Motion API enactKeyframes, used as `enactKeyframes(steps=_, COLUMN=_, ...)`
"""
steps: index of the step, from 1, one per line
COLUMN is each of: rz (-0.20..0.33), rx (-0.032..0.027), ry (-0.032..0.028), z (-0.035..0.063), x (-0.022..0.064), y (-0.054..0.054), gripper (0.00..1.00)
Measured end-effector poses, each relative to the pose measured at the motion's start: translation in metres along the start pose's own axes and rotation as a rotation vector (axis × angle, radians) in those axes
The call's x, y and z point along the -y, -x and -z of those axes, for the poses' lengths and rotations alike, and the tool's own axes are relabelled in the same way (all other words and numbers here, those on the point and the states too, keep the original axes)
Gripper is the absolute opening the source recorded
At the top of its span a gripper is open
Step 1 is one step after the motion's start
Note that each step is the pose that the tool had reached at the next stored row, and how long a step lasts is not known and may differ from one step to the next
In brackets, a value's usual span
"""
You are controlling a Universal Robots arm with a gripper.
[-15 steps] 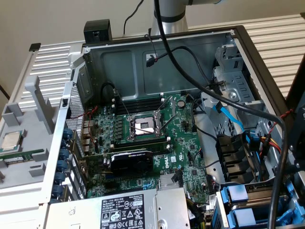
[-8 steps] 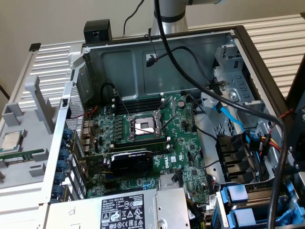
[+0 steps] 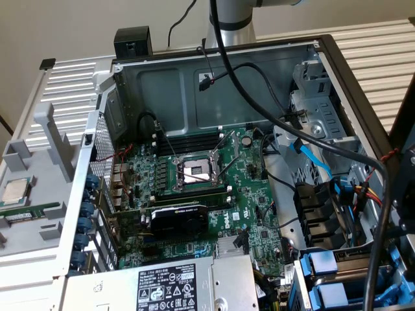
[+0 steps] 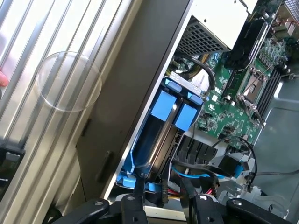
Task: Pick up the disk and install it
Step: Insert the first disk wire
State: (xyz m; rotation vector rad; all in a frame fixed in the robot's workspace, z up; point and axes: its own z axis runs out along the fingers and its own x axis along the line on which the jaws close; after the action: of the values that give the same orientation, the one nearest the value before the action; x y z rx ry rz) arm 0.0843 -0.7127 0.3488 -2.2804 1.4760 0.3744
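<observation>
Exterior view: an open case lies on a ribbed white worktop. Its motherboard faces up, with a socket near the middle and a black card just below it. A power supply with a printed label fills the case's near edge. In the case's corner at the exterior view's lower right sits the drive bay, where two blue carrier ends stand one beside the other; which of them belongs to the disk cannot be told from here. The arm rises behind the far wall of the case, and a thick black cable runs from it across the case to the exterior view's bottom edge. Beside the case on the exterior view's left, a grey tray carries a square chip and a green memory stick.

Wrist view: the jaws reach down into the drive bay against the dark case wall. They stand at a middling width, open by the near end of the disk, with nothing between them. The disk sits lengthwise in the bay within its blue frame, its far blue tab next to a second blue tab. A blue cable curls just beside the disk. Beyond the bay lie the motherboard and the power supply, and the ribbed worktop lies outside the case wall.
</observation>
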Motion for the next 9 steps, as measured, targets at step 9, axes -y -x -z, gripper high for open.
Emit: enactKeyframes(steps=9, rz=0.0, rx=0.0, ry=0.0, z=-0.0029, x=-0.0002, y=-0.0006, gripper=0.43)
